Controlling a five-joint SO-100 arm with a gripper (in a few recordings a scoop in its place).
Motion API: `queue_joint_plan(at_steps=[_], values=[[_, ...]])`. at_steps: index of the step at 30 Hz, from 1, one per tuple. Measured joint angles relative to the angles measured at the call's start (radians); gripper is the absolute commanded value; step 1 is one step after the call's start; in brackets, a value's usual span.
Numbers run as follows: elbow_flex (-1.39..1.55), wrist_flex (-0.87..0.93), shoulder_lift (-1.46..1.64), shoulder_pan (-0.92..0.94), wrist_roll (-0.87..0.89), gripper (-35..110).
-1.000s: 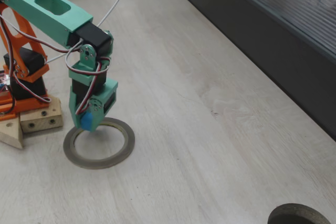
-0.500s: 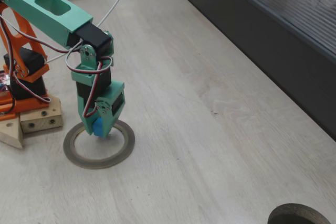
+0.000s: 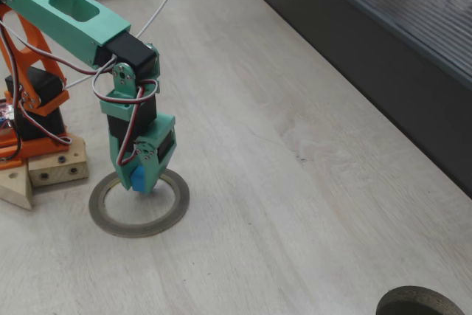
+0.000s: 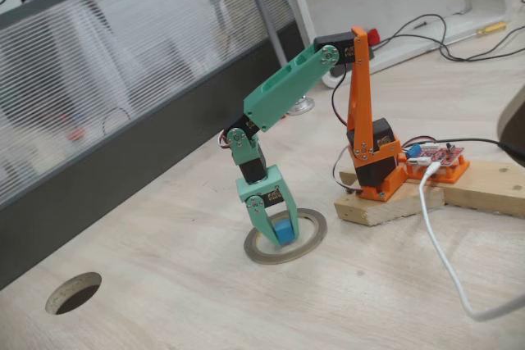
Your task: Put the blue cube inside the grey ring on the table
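The blue cube (image 3: 139,176) (image 4: 282,230) is held between the teal fingers of my gripper (image 3: 142,179) (image 4: 277,234), which is shut on it. The gripper points straight down over the grey ring (image 3: 174,212) (image 4: 308,243), a thin flat band lying on the pale wood-grain table (image 3: 295,182) (image 4: 205,301). In both fixed views the cube sits low inside the ring's opening, toward its far side. Whether the cube touches the table I cannot tell.
The arm's orange base (image 3: 29,108) (image 4: 373,161) is bolted on wooden blocks (image 3: 44,171) (image 4: 426,198) beside the ring. A round hole in the table lies far off. A dark wall (image 3: 383,57) borders the table. A white cable (image 4: 443,260) trails near the base.
The gripper with the blue cube swung from the ring's left rim to over its opening. Over the last half second it has stayed still.
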Motion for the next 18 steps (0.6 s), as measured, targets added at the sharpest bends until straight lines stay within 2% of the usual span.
queue_joint_plan(at_steps=[18], values=[[0.015, 0.0, 0.0, 0.0, 0.0, 7]])
